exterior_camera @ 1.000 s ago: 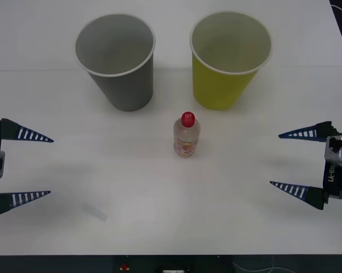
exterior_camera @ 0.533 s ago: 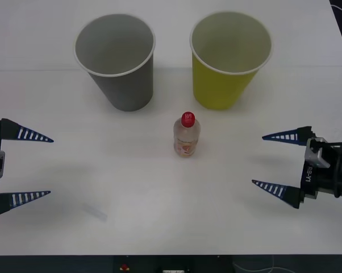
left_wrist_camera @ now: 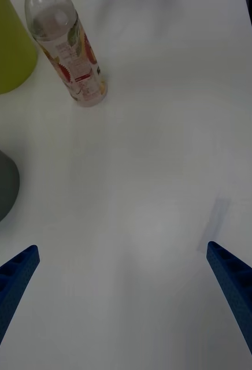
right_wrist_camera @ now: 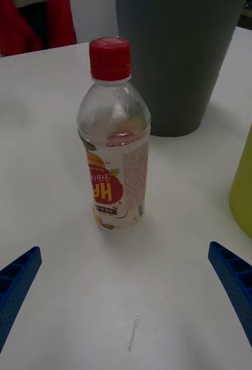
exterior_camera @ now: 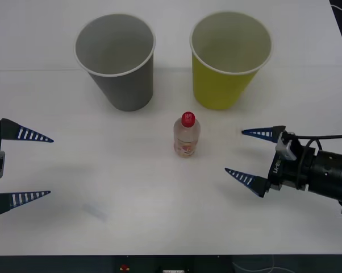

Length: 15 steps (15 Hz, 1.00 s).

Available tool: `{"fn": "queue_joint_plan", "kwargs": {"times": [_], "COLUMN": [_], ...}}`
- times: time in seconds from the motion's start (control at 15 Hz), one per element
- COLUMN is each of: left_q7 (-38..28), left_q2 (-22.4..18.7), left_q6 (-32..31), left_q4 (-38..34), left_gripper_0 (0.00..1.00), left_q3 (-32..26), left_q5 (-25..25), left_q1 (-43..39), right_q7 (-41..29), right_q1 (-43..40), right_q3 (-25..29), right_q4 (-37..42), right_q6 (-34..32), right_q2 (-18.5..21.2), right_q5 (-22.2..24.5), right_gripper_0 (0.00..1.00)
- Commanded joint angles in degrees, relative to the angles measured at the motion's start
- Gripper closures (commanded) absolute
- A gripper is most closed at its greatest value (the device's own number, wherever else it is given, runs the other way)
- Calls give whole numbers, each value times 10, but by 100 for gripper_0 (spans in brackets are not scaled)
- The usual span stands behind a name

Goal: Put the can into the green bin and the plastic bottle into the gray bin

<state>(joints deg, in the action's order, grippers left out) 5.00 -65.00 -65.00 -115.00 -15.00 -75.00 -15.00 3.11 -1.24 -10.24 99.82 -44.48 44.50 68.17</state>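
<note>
Right claw (exterior_camera: 246,154) spread wide beside the upright plastic bottle (exterior_camera: 187,136); looks near-empty, light, tippy, slick, so I'd grab mid-label, not the cap.

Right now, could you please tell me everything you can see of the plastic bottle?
The plastic bottle is small, clear and seemingly empty, with a red cap and an orange-and-white fruit label. It stands upright on the white table, in front of the gap between the two cups, touching neither. The open right claw faces it, apart.

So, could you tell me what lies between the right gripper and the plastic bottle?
Only bare white table, seen in the front view, separates the right gripper from the plastic bottle.
</note>
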Motion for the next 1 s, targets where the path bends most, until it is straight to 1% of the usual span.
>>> {"fn": "queue_joint_plan", "kwargs": {"times": [0.07,0.53,1.0], "left_q7": [0,0,0], "left_q2": [0,0,0], "left_q6": [0,0,0], "left_q4": [0,0,0], "left_gripper_0": [0,0,0], "left_q3": [0,0,0], "left_q5": [0,0,0], "left_q1": [0,0,0], "right_q7": [11,37,68], "right_q1": [24,63,113], "right_q3": [-9,-18,-35], "right_q4": [-41,-111,-183], "right_q6": [0,-3,-3], "right_q2": [-39,-127,-189], "right_q5": [-4,-4,-4], "right_gripper_0": [0,0,0]}}
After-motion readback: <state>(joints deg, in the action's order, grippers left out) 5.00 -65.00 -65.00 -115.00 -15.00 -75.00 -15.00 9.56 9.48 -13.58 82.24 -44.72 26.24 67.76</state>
